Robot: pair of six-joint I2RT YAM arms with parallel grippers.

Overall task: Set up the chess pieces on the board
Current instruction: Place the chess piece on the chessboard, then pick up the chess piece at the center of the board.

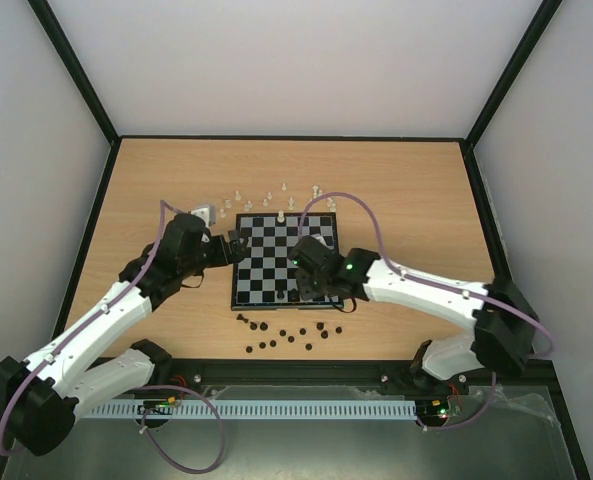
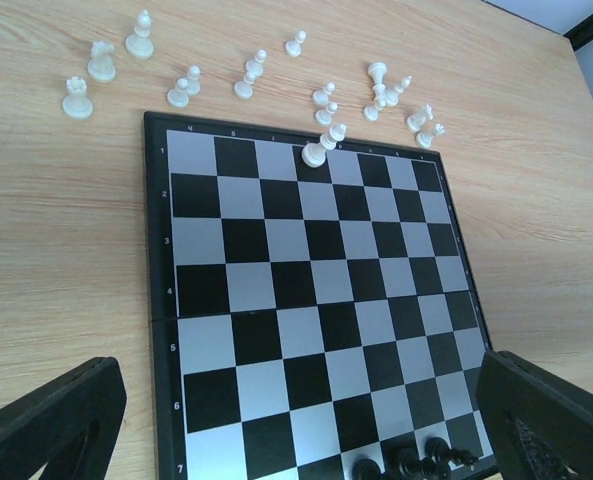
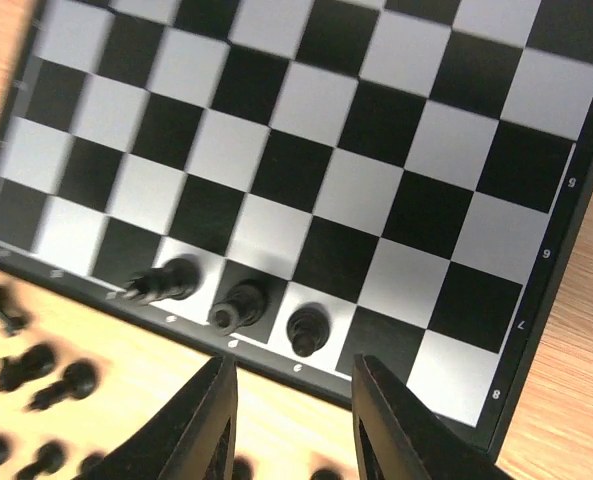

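The board lies mid-table. One white piece stands on its far row, also in the left wrist view. The other white pieces stand on the wood beyond the far edge. Three black pieces stand side by side on the near row. Loose black pieces lie on the wood in front. My left gripper is open and empty at the board's left edge. My right gripper is open and empty just above the board's near edge, next to the three black pieces.
The wooden table is ringed by a dark frame and white walls. The board carries row numbers along its border. The right arm's purple cable arches over the board's right side.
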